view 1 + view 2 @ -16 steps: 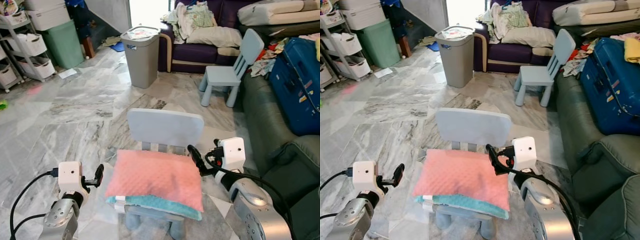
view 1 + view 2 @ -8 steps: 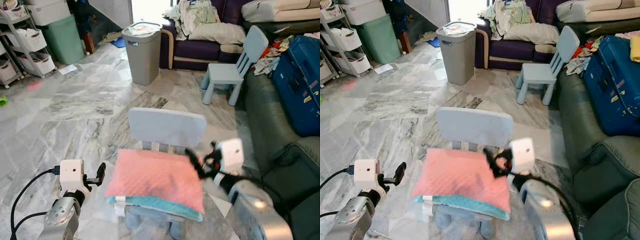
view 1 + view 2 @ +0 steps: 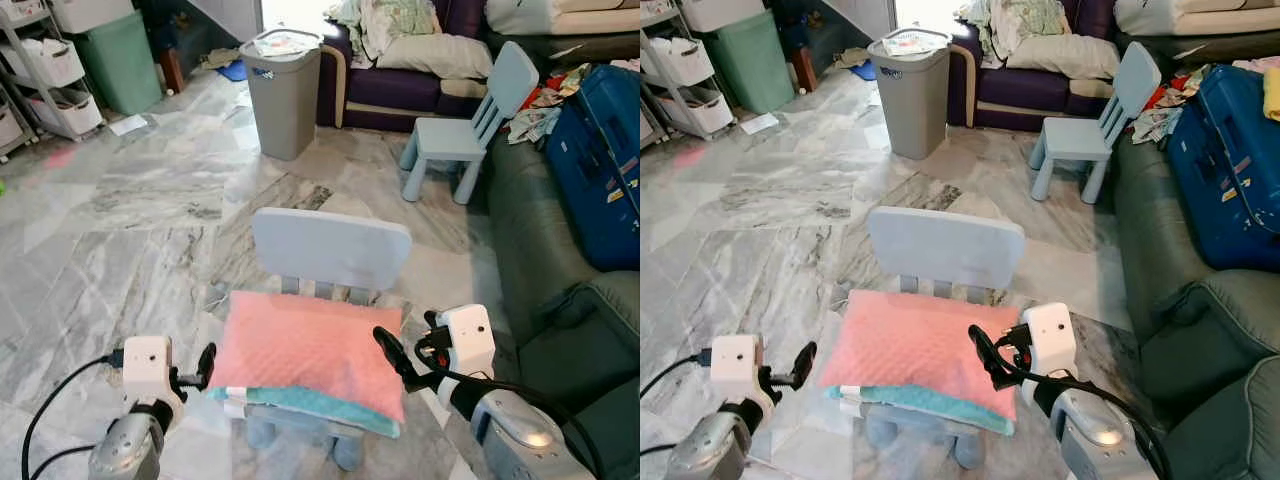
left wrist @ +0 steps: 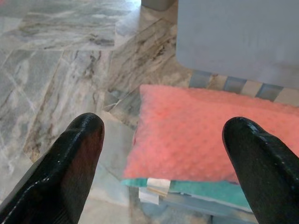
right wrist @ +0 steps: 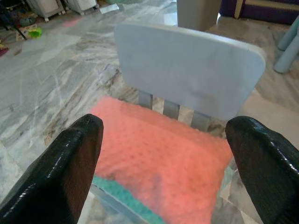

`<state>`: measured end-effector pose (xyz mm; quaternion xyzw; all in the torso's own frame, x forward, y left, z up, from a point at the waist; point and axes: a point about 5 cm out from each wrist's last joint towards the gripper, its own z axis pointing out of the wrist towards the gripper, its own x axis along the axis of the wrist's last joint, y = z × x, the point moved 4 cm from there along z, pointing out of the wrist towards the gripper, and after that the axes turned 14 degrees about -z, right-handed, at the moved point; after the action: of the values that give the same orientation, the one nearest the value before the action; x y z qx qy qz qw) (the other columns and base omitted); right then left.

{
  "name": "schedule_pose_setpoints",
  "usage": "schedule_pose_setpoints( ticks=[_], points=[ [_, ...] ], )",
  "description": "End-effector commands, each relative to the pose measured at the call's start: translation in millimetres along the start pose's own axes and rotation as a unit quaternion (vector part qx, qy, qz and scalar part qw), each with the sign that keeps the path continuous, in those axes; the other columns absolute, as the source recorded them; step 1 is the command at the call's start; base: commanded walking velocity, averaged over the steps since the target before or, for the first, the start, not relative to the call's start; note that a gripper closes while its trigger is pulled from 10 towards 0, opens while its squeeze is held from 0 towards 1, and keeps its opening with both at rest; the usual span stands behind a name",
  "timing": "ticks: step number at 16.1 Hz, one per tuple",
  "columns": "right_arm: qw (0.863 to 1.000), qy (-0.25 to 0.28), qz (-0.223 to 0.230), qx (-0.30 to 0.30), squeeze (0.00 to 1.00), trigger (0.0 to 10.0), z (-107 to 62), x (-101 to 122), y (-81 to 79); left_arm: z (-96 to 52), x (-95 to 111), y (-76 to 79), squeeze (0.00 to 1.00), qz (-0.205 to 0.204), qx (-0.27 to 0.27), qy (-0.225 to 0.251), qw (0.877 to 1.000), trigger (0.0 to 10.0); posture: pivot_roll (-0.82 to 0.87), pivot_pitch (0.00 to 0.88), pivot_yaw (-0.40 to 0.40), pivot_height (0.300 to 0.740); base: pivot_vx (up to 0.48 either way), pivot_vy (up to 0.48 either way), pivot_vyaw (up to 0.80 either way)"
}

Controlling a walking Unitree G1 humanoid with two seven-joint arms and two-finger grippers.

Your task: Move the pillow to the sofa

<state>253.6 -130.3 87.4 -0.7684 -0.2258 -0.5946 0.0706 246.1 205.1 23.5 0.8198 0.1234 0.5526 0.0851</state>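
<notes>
Pink dimpled pillow with teal underside lying on seat of small pale-blue plastic chair, overhanging front edge. My left gripper and right gripper flanking it, fingers wide, gripping nothing. Pickup not yet done; carrying to dark green sofa remaining.

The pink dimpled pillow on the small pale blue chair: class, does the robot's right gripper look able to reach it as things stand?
Probably yes. The right gripper, fingers open, sits at the right edge of the pink dimpled pillow on the small pale blue chair, with nothing between them.
</notes>
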Motion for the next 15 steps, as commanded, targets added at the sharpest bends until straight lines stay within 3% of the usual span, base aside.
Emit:
schedule_pose_setpoints(
  ticks=[1,15],
  points=[
    [1.000,0.002,-0.002,0.004,0.00,10.0,-3.8,3.5,-0.2,-1.5,3.2,0.4,0.00,0.003,-0.001,0.001,1.000,10.0,-0.10,0.113,-0.018,0.740,0.000,0.000,0.00],
    [1.000,0.000,-0.015,0.022,0.00,10.0,-1.2,6.5,-4.1,1.6,4.0,3.9,0.00,-0.006,0.005,0.004,1.000,10.0,-0.10,0.101,-0.039,0.740,0.000,0.000,0.00]
  ],
)
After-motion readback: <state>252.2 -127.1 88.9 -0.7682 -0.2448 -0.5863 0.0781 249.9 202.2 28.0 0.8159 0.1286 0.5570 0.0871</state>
